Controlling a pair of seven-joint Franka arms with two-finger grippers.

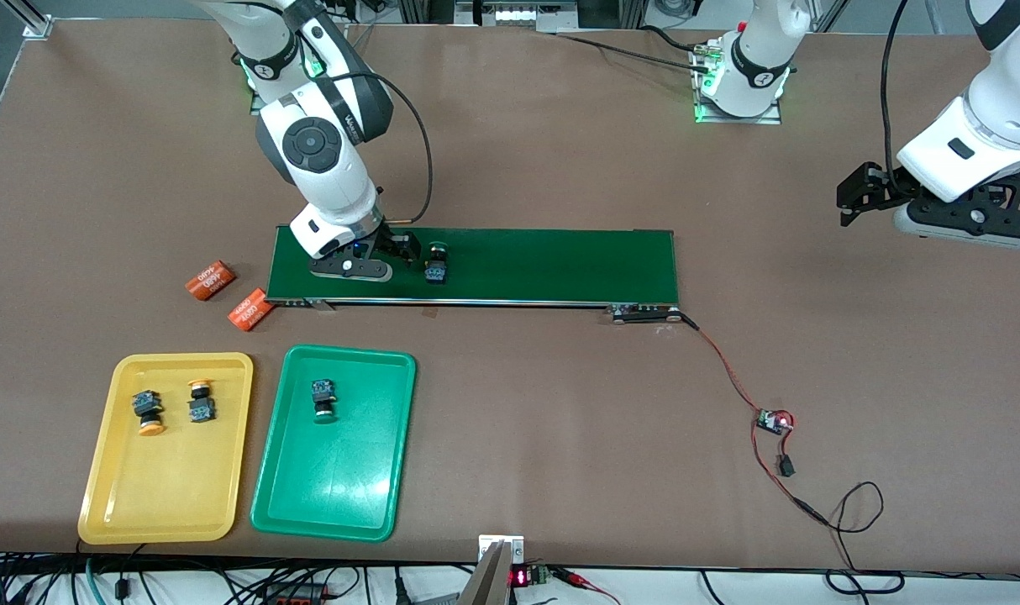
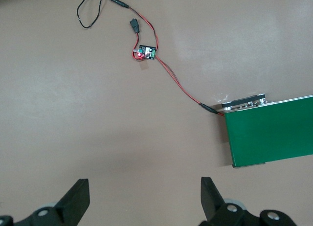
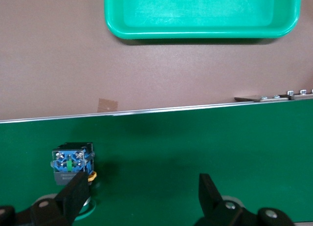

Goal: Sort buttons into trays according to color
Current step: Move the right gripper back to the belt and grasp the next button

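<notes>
Buttons with black and blue bodies were in three places. Two small push buttons with yellow-orange round caps (image 1: 149,412) (image 1: 201,403) lay in the shallow yellow plastic tray (image 1: 123,504). One button with a green cap (image 1: 323,398) lay in the shallow green plastic tray (image 1: 342,496), which sat just beside the yellow one, toward the left arm's end of the table. In the right wrist view only a dark bit of that button showed, cut off at the edge of the picture.

The fourth button (image 1: 436,264) sat on the long dark-green conveyor belt (image 1: 552,265), near the right arm's end of it. Its cap was hard to make out. In the right wrist view this button (image 3: 72,163) showed its blue end, and one finger (image 3: 73,194) hid its lower part.

The right gripper (image 1: 396,252) hung low over the belt, next to that button. Its jaws stood wide apart and held nothing.

The left gripper (image 1: 853,197) waited up in the air over bare brown table (image 1: 812,252), toward the left arm's end. Its black fingers (image 2: 78,199) were spread wide, with nothing between them.

Two orange cylinders (image 1: 210,280) (image 1: 250,308) lay on the table by the belt's end. A red and black wire (image 1: 728,370) ran from the belt to a small circuit board (image 1: 775,422).
</notes>
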